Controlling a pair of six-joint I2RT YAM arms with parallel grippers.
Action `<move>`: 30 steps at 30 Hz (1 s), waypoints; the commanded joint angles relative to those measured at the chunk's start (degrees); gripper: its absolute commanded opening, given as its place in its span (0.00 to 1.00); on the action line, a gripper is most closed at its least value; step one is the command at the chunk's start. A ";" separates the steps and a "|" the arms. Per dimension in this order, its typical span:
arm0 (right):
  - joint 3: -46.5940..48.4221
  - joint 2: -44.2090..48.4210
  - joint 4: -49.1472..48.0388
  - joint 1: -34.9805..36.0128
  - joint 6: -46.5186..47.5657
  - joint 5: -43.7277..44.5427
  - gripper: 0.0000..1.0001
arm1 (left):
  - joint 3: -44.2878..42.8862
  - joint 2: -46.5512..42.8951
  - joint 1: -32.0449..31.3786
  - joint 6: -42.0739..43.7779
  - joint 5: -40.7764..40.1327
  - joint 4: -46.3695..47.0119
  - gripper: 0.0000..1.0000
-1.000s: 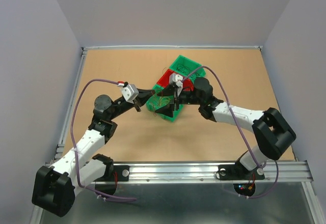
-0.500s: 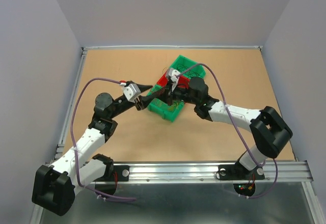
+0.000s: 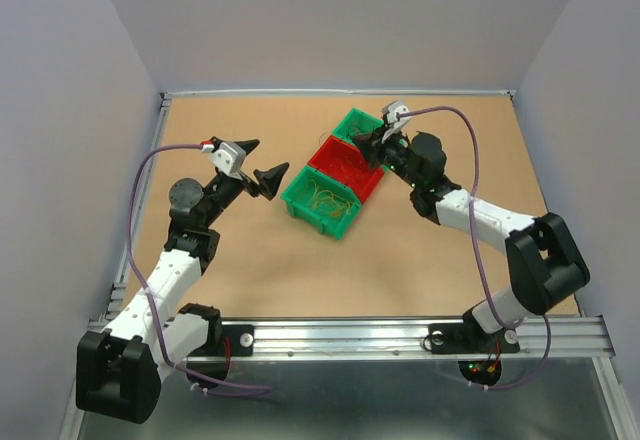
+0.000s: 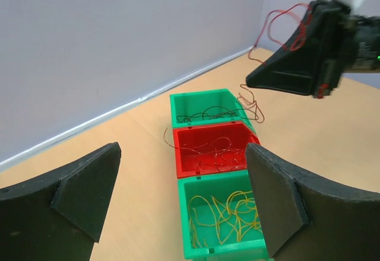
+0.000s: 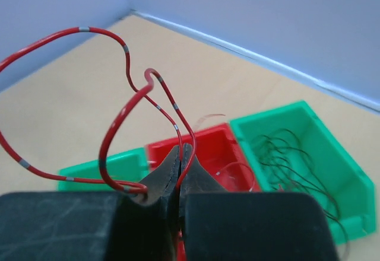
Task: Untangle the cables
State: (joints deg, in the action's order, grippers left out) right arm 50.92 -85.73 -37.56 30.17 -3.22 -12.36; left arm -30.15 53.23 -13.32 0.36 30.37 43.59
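Three bins sit in a diagonal row. The near green bin (image 3: 320,203) (image 4: 196,244) holds yellow cables (image 4: 237,213). Red cables (image 4: 214,154) lie in the red bin (image 3: 345,167), and dark cables (image 4: 205,114) (image 5: 294,154) fill the far green bin (image 3: 358,123). My right gripper (image 3: 370,142) (image 5: 180,151) (image 4: 297,65) is raised over the far bins, shut on a red cable (image 5: 126,56) (image 4: 279,26). The cable loops above the jaws and a strand trails down toward the red bin. My left gripper (image 3: 262,172) (image 4: 181,213) hangs open and empty, left of the bins.
The bins stand mid-table on a tan board (image 3: 250,260) framed by a metal rail (image 3: 400,335) at the near edge. Grey walls close in the far side and both sides. Purple arm cords (image 3: 150,210) arc over each arm.
My left gripper has opened and pulled back left from the bins. My right gripper has shut on a red cable over the bins and lifted it up toward the far right.
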 commanded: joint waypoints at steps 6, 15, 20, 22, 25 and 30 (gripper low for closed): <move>16.58 -20.59 10.46 -6.71 -2.06 -20.06 0.01 | -1.14 0.20 0.40 -1.33 1.97 5.18 0.98; 19.40 -22.21 13.31 -5.56 2.43 -16.13 0.01 | -0.35 -0.59 0.40 -1.24 1.97 5.98 0.98; 18.08 -16.41 11.19 -5.56 2.70 -9.28 0.00 | -0.35 -0.41 0.40 -0.98 2.15 6.24 0.98; 17.55 -14.21 11.11 -5.56 2.70 -4.97 0.01 | -0.35 -0.41 0.40 -0.80 2.15 6.24 0.98; 16.24 -9.73 10.67 -5.48 2.61 -2.32 0.01 | -0.17 -0.67 0.40 -0.62 2.15 6.24 0.98; 14.57 -4.89 10.67 -5.21 1.82 -11.78 0.01 | -0.17 -0.76 0.40 -0.71 2.33 6.24 0.98</move>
State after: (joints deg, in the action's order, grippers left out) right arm 67.66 -93.84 -24.38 24.45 -1.30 -18.94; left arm -30.13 53.87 -13.23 -0.49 31.53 45.76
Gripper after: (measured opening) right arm 0.020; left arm 0.977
